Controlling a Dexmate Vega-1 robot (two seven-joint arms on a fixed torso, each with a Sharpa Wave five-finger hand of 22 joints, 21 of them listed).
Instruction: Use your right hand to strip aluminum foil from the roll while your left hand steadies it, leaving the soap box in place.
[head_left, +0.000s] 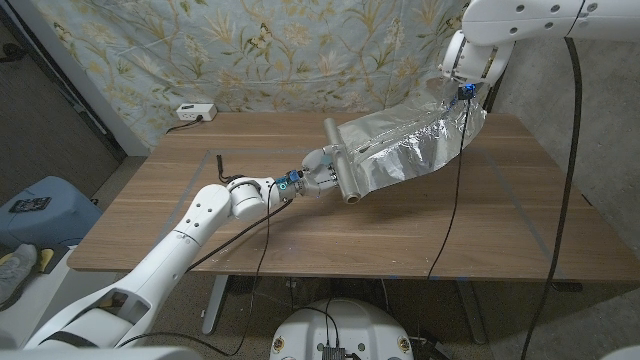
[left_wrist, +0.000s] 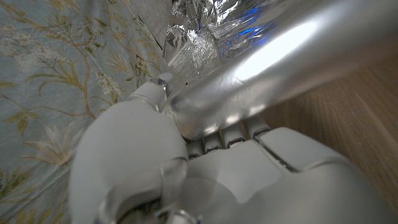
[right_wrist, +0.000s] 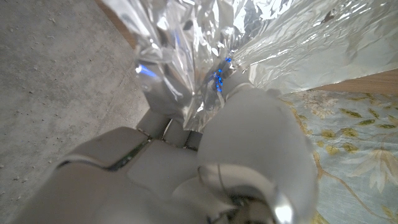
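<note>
Left hand (head_left: 318, 180) is clamped on the foil roll (head_left: 340, 160), mid-desk, slightly toward the robot. In the left wrist view the fingers (left_wrist: 233, 134) curl under the shiny tube and the thumb side wraps the near end. The roll's long axis runs roughly near-to-far across the desk (head_left: 200, 215), a bit skewed. It is lifted off the surface; can't tell how far.

From the roll a sheet of foil (head_left: 410, 150) fans out toward the far right corner and rises. It's wrinkled, sagging in the middle, and not torn free.

Right hand (head_left: 462, 85) is up at the far right, above the desk, pinching the bunched free end of the sheet. The right wrist view shows crumpled foil gathered in the fingers (right_wrist: 155, 134).

So the pull runs from the roll out to the right and away, roughly square to the roll axis. Judgement: the next pull needs the left hand's hold to stay firm or the roll will swing round.

No soap box spotted on the desk. Surface is plain wood grain, and a small dark item (head_left: 222, 158) lies near the left side. Behind is a floral cloth backdrop (head_left: 260, 50), with a white power strip (head_left: 192, 112) at the far left edge.
</note>
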